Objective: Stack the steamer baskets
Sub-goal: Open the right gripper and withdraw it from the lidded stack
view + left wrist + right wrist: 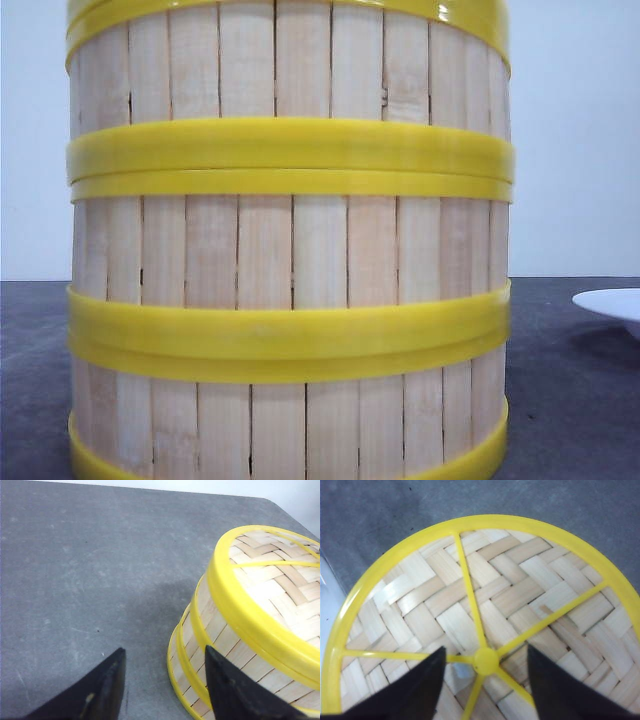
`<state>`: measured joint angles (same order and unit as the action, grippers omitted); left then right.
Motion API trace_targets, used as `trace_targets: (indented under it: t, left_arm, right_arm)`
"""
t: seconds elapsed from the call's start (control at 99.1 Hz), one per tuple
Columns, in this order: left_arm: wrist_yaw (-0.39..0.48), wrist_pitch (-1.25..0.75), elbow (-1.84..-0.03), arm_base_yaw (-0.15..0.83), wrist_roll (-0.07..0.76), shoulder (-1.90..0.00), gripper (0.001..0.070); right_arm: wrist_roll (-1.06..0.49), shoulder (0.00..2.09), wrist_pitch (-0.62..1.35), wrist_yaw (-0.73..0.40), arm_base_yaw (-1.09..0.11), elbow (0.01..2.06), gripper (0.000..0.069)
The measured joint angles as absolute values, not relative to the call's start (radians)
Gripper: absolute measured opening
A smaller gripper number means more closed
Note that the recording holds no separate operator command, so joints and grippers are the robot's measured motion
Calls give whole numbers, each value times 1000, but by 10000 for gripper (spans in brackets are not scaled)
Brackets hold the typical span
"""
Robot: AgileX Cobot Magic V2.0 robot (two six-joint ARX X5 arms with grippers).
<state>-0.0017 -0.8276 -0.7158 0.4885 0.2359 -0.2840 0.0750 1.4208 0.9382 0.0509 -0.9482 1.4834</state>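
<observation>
Dark grey table (570,400), white wall (570,150)

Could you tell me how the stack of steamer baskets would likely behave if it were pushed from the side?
The stack stands three high, so a push near the top might slide the top basket off or tip things. Thin slats and a woven floor suggest it is light. The smooth yellow rims may slip against one another.

I note a dark grey table (580,400) with a matte, faintly scuffed and speckled surface. A white plate (612,303) rests on it at the far right of my front view, only its rim showing, cut off by the frame edge. Behind the table stands a plain pale wall (575,150).
</observation>
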Motion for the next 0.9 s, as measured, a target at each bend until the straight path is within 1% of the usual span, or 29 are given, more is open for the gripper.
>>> trace_targets:
  t: [0.101, 0.182, 0.303, 0.394, 0.484, 0.565, 0.737, 0.898]
  left_arm:
    - [-2, -828, -716, 488, 236, -284, 297]
    - [-2, -828, -716, 488, 236, -284, 297]
    - [-2, -828, -716, 488, 236, -284, 297]
    - [-2, -828, -716, 488, 236, -284, 297]
    - [-2, -828, -716, 488, 236, -284, 297]
    - [-2, -828, -716, 488, 236, -284, 297]
    - [-2, -828, -716, 488, 236, -284, 297]
    - [-2, -828, -716, 488, 236, -284, 297]
  right_arm:
    - [75, 1420, 939, 44, -948, 1504, 358]
    - [75, 1404, 939, -2, -948, 1537, 361]
    - [74, 1339, 939, -118, -948, 1607, 362]
    - [73, 1269, 929, -232, -948, 1655, 362]
    - [67, 1194, 931, -334, -948, 1661, 362]
    - [67, 1136, 957, -396, -948, 1661, 362]
    - [83, 1030, 1066, -492, -948, 1656, 362]
    - [123, 939, 1095, -510, -948, 1568, 362]
